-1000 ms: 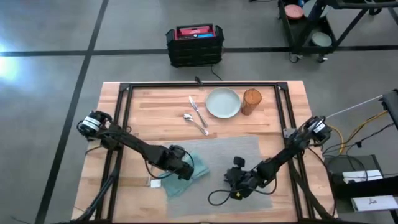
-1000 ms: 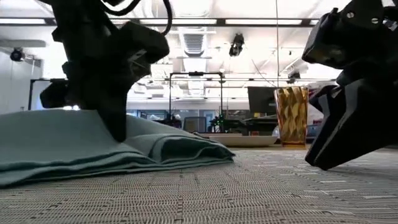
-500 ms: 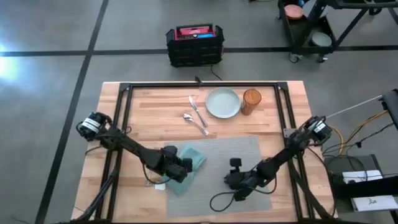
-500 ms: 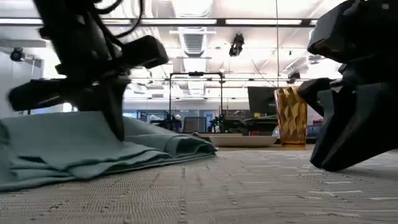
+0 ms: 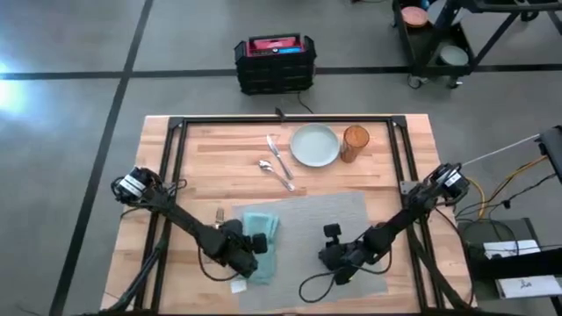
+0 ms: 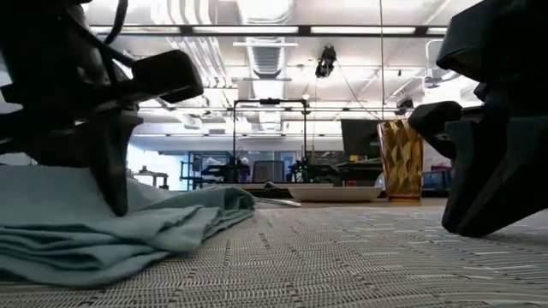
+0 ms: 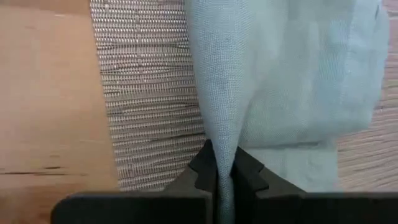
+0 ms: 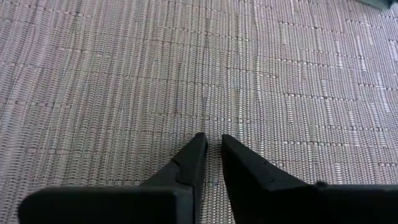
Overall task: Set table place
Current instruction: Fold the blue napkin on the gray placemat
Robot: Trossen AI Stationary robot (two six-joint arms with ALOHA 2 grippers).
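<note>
High view: The grey rectangular woven placemat (image 5: 325,233) lay on the near half of the light wooden butcher-block counter (image 5: 219,154). The teal cloth napkin (image 5: 260,235) sat bunched along the placemat's left edge, with the left tool (image 5: 248,261) at its near end. The right tool (image 5: 338,262) rested low on the mat's near middle, well apart from the napkin. The pale round plate (image 5: 315,145), the amber ribbed glass (image 5: 355,143) just beside it, and the silver cutlery (image 5: 279,163) lay beyond the mat on bare wood, none yet placed.

Low view: The napkin (image 6: 111,227) lay in soft folds on the weave, a dark left-arm finger (image 6: 111,162) standing down into it. The plate (image 6: 334,193) and glass (image 6: 401,160) showed far behind.

Left wrist view: The left tool (image 7: 222,171) was pinched narrow on a raised ridge of napkin (image 7: 280,81); the cloth spread over the placemat (image 7: 143,93) close to its border with the wood.

Right wrist view: The right tool (image 8: 210,155) was nearly closed, a slim gap between the tips, holding nothing, pressed to or just above the placemat (image 8: 186,62); I could not tell which.

Judgement: the step in hand was laying the napkin at the mat's left side. Next would likely be to release the fold so the cloth settled flat, lifting clear without dragging it, then fetch the plate to the mat's centre.
</note>
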